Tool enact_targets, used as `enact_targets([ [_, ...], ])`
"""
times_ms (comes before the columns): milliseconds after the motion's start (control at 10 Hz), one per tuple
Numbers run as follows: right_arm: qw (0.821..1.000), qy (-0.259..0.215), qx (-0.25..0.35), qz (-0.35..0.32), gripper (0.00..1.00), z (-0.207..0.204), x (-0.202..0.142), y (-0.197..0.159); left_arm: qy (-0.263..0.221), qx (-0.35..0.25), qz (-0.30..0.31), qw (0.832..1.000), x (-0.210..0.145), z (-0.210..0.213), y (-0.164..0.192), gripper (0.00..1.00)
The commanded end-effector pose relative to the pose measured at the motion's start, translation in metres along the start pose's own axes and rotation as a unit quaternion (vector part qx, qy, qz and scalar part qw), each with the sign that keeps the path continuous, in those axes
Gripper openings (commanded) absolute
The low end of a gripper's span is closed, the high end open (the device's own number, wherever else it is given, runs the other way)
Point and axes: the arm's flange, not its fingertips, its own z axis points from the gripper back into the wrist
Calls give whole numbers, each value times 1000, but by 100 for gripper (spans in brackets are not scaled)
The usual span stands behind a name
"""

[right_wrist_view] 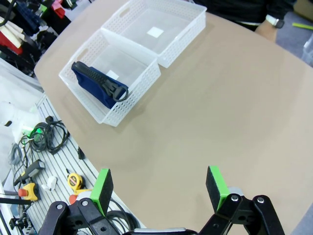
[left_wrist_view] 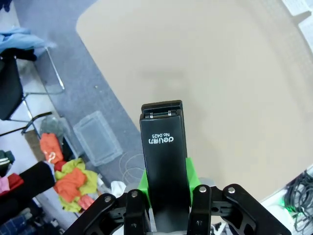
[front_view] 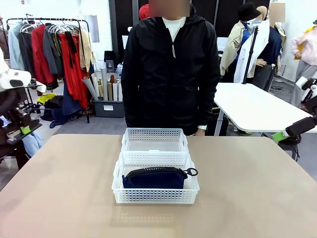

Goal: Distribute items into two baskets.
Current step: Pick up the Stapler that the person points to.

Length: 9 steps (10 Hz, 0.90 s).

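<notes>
Stapler (left_wrist_view: 164,147) is up in the air, clamped between the left fingers (left_wrist_view: 190,172). Green pads press its two sides, and its long axis runs straight out along them, nose pointing away from the wrist. It hangs near the left edge of the surface (front_view: 247,188), over tabletop by the look of the left wrist view.

Pouch (front_view: 153,178) already lies in the near basket (front_view: 155,197), long side across, ring pull to the robot's right. Far basket (front_view: 154,133), right against the near one on the person's side, holds no item. That, I'd say, is where the stapler belongs.

So here's what the move turns on: that far basket lies to the right of the left fingers and farther across the surface, well apart, beyond the pouch's basket. Left arm has the load, so it's the one to travel.

Right fingers (right_wrist_view: 103,188) are spread wide with nothing between them, over the surface's right side. Person (front_view: 171,74) stands just behind the baskets.
</notes>
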Motion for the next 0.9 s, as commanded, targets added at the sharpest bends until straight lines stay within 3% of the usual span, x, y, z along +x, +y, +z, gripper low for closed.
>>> enact_targets([
  [0, 1000, 0, 3, 1, 100, 1, 0, 0, -9, -5, -36, 999, -5, 5, -16, 0],
  [200, 1000, 0, 3, 1, 100, 1, 0, 0, -19, -22, -65, 997, -7, 11, -21, 0],
  [500, 1000, 0, 3, 1, 100, 1, 0, 0, -68, -63, -179, 979, -12, 23, -28, 0],
  [800, 1000, 0, 3, 1, 100, 1, 0, 0, -57, -72, -185, 978, -7, 21, -36, 0],
])
